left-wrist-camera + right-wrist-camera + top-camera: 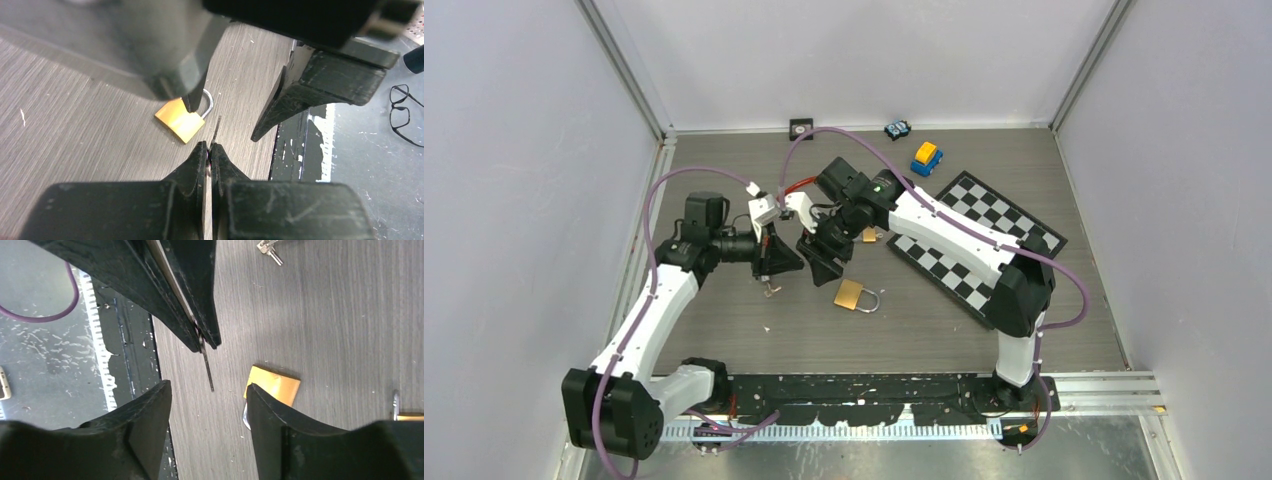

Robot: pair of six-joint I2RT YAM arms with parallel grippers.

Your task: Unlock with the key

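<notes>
The left gripper (209, 148) is pinching the key (216, 129) tight. The right gripper (207, 386) is gaping wide just beside it, above the brass padlock (850, 294) lying mid-table (924, 330).

The square metal padlock (850, 294) is gold, the streaky wooden table (724, 330) grey, the flat board (989, 200) black-and-white checked, the toy car (927, 157) yellow-and-blue.

Satin brass-coloured metal padlock (177, 122), thin bare-metal key (217, 130), matt grey wood-grain table (75, 125) with fine brushed texture
</notes>
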